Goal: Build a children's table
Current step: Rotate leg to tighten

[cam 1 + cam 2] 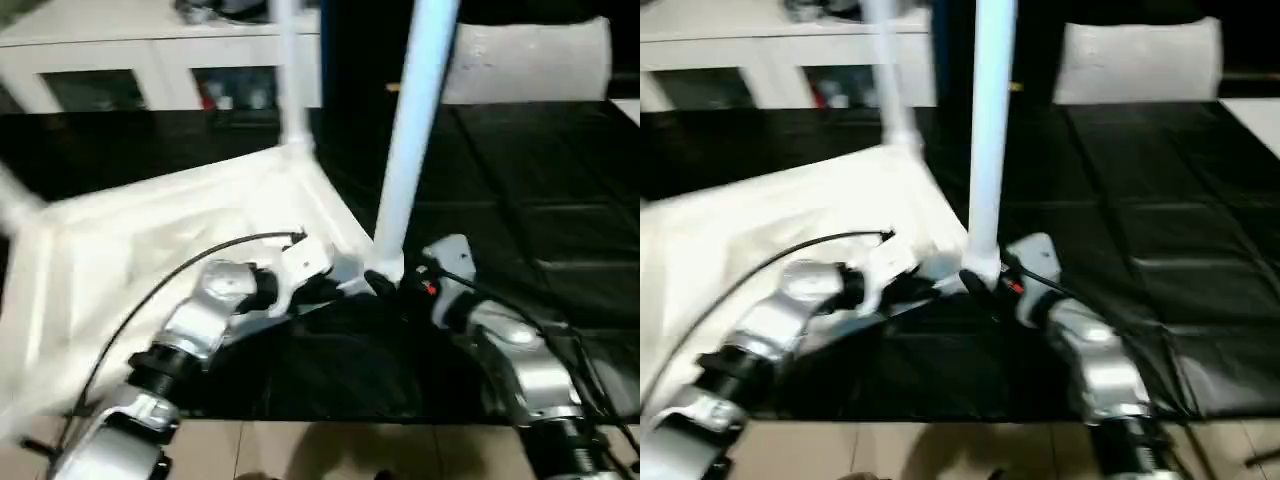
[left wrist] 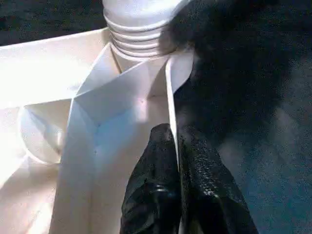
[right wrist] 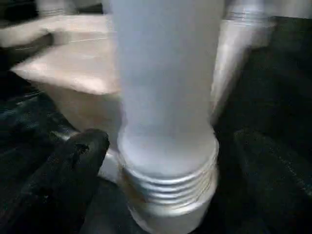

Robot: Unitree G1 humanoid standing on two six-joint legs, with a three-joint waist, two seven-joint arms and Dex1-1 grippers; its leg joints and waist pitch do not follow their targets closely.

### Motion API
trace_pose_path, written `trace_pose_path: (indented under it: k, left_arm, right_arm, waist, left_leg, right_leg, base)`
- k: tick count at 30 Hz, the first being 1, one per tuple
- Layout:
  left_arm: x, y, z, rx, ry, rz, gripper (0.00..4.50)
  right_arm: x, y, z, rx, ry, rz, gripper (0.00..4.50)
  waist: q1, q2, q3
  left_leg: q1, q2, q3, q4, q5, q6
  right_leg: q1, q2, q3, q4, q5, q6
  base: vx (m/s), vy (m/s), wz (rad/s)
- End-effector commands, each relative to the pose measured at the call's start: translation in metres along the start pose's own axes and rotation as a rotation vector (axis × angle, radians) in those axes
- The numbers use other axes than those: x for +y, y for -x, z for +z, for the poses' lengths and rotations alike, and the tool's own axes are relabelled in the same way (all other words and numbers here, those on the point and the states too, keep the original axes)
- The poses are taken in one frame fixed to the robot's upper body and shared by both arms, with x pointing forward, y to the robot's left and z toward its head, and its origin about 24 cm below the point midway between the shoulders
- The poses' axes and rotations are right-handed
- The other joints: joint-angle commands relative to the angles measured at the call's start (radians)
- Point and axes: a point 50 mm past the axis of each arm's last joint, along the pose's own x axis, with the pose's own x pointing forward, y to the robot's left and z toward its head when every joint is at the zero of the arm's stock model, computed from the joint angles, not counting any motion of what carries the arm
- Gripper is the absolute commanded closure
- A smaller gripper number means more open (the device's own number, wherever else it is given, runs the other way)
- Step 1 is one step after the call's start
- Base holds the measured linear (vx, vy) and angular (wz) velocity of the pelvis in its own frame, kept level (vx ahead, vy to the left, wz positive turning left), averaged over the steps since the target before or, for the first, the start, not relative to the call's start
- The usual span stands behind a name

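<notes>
Left wrist view, nearest to the work, has the left gripper pinching a thin rib wall of the upturned tabletop between its two black fingers, and just beyond the tips a leg's threaded base sits in the corner socket. Right wrist view gives what that one lacks: the same ringed base close up, with one black finger of the right gripper beside it, though I cannot tell whether that gripper is closed on the leg. Judging by this, the step in hand is seating this leg, and the next move calls for twisting it home while the left steadies the top. Farther off, the left eye view adds a second leg standing at the far corner and the white cabinet behind.
</notes>
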Motion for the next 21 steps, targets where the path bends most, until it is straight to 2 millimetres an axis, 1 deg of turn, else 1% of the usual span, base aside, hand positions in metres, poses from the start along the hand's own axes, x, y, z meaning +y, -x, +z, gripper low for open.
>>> trace_pose_path:
  k: [1,2,3,5,7,8,9,11,13,15,16,17,18,19,20,21]
  left_arm:
    - [-0.01,0.0,-0.017,0.09,0.007,-0.113,4.5]
    - [-0.01,0.004,-0.018,0.099,-0.009,-0.16,4.5]
    - [-0.011,0.006,-0.019,0.1,-0.017,-0.187,4.5]
    - [-0.011,0.009,-0.017,0.102,-0.037,-0.256,4.5]
    - [-0.011,0.01,-0.016,0.105,-0.045,-0.276,4.5]
    - [-0.011,0.01,-0.016,0.105,-0.05,-0.286,4.5]
    - [-0.011,0.011,-0.016,0.11,-0.063,-0.313,4.5]
    - [-0.013,0.012,-0.014,0.123,-0.105,-0.389,4.5]
    - [-0.014,0.012,-0.014,0.13,-0.122,-0.422,4.5]
    - [-0.014,0.012,-0.012,0.138,-0.144,-0.443,4.5]
    - [-0.014,0.011,-0.012,0.142,-0.153,-0.458,4.5]
    - [-0.014,0.011,-0.011,0.146,-0.172,-0.479,4.5]
    - [-0.014,0.011,-0.011,0.146,-0.172,-0.479,4.5]
    - [-0.015,0.01,-0.01,0.145,-0.177,-0.485,4.5]
    - [-0.014,0.01,-0.01,0.146,-0.181,-0.49,4.5]
    - [-0.014,0.01,-0.01,0.148,-0.188,-0.496,4.5]
  right_arm:
    - [0.006,0.002,0.006,-0.01,0.013,0.104,0.03]
    - [0.009,0.006,0.008,0.004,0.006,0.192,0.03]
    - [0.01,0.007,0.009,0.009,-0.003,0.226,0.03]
    - [0.012,0.007,0.011,0.048,0.016,0.328,0.03]
    - [0.013,0.007,0.01,0.065,0.027,0.356,0.03]
    - [0.013,0.007,0.01,0.071,0.029,0.368,0.03]
    - [0.015,0.006,0.01,0.091,0.041,0.404,0.03]
    - [0.016,0.002,0.011,0.126,0.073,0.478,0.03]
    - [0.016,0.0,0.011,0.141,0.084,0.506,0.03]
    - [0.015,-0.001,0.011,0.156,0.092,0.526,0.03]
    - [0.015,-0.001,0.011,0.164,0.094,0.541,0.03]
    - [0.015,-0.002,0.01,0.187,0.118,0.565,0.03]
    - [0.015,-0.002,0.01,0.187,0.118,0.565,0.03]
    - [0.015,-0.002,0.009,0.196,0.126,0.575,0.18]
    - [0.015,-0.003,0.009,0.201,0.131,0.582,0.29]
    - [0.015,-0.003,0.008,0.204,0.129,0.591,0.29]
  waist:
    - [0.006,-0.017,-0.06]
    - [0.007,-0.016,-0.06]
    - [0.011,-0.02,-0.062]
    - [0.016,-0.018,-0.065]
    - [0.021,-0.021,-0.067]
    - [0.027,-0.02,-0.067]
    - [0.034,-0.024,-0.068]
    - [0.041,-0.024,-0.069]
    - [0.045,-0.022,-0.069]
    - [0.057,-0.022,-0.072]
    - [0.06,-0.023,-0.073]
    - [0.067,-0.023,-0.074]
    - [0.071,-0.023,-0.075]
    - [0.073,-0.024,-0.076]
    - [0.076,-0.027,-0.076]
    - [0.08,-0.025,-0.076]
  left_leg:
    - [0.004,0.075,-0.029,-0.071,-0.148,0.105]
    - [0.003,0.075,-0.028,-0.072,-0.147,0.103]
    - [0.003,0.074,-0.027,-0.071,-0.144,0.103]
    - [0.002,0.074,-0.025,-0.068,-0.129,0.108]
    - [0.003,0.075,-0.025,-0.067,-0.114,0.104]
    - [0.004,0.074,-0.023,-0.066,-0.109,0.101]
    - [0.006,0.074,-0.021,-0.065,-0.106,0.098]
    - [0.006,0.072,-0.021,-0.065,-0.096,0.098]
    - [0.006,0.074,-0.021,-0.065,-0.097,0.097]
    - [0.01,0.078,-0.021,-0.063,-0.086,0.093]
    - [0.01,0.079,-0.02,-0.063,-0.08,0.092]
    - [0.01,0.079,-0.02,-0.062,-0.074,0.093]
    - [0.009,0.08,-0.02,-0.062,-0.069,0.092]
    - [0.01,0.08,-0.021,-0.061,-0.065,0.091]
    - [0.008,0.079,-0.02,-0.061,-0.066,0.092]
    - [0.01,0.08,-0.019,-0.061,-0.069,0.09]
  right_leg:
    - [0.061,-0.089,0.08,-0.074,-0.286,-0.101]
    - [0.061,-0.091,0.081,-0.073,-0.274,-0.109]
    - [0.063,-0.091,0.081,-0.071,-0.261,-0.115]
    - [0.063,-0.092,0.081,-0.067,-0.236,-0.128]
    - [0.062,-0.092,0.082,-0.064,-0.219,-0.137]
    - [0.061,-0.094,0.083,-0.064,-0.224,-0.138]
    - [0.059,-0.094,0.083,-0.066,-0.235,-0.136]
    - [0.06,-0.092,0.081,-0.064,-0.242,-0.133]
    - [0.058,-0.092,0.081,-0.063,-0.242,-0.132]
    - [0.056,-0.094,0.083,-0.059,-0.217,-0.141]
    - [0.057,-0.095,0.084,-0.057,-0.208,-0.144]
    - [0.057,-0.095,0.085,-0.055,-0.194,-0.147]
    - [0.057,-0.094,0.085,-0.052,-0.183,-0.149]
    - [0.057,-0.095,0.085,-0.049,-0.174,-0.15]
    - [0.058,-0.096,0.085,-0.049,-0.172,-0.151]
    - [0.057,-0.097,0.085,-0.049,-0.182,-0.148]
  base:
    - [0.0,0.0,0.0]
    - [0.0,0.0,0.0]
    - [0.0,0.0,0.0]
    - [0.0,0.0,0.0]
    - [0.0,0.0,0.0]
    - [0.0,0.0,0.0]
    - [0.0,0.0,0.0]
    - [0.0,0.0,0.0]
    - [0.0,0.0,0.0]
    - [0.0,0.0,0.0]
    - [0.0,0.0,0.0]
    - [0.0,0.0,0.0]
    - [0.0,0.0,0.0]
    - [0.0,0.0,0.0]
    - [0.0,0.0,0.0]
    - [0.0,0.0,0.0]
